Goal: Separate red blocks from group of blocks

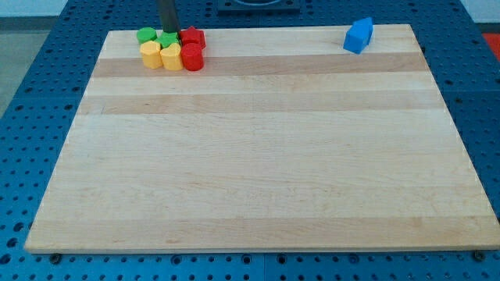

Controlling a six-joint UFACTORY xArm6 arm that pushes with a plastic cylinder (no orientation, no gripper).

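A tight group of blocks sits at the view's top left of the wooden board (258, 140). It holds a red star-shaped block (193, 37), a red cylinder (192, 57), two yellow blocks (151, 55) (171, 56) and two green blocks (146, 35) (168, 39). The red blocks are on the group's right side, touching the others. My tip (169, 31) is at the board's top edge, just above the group, between the right green block and the red star.
Two blue blocks (358, 36) stand together at the view's top right of the board. The board lies on a blue perforated table (39, 117).
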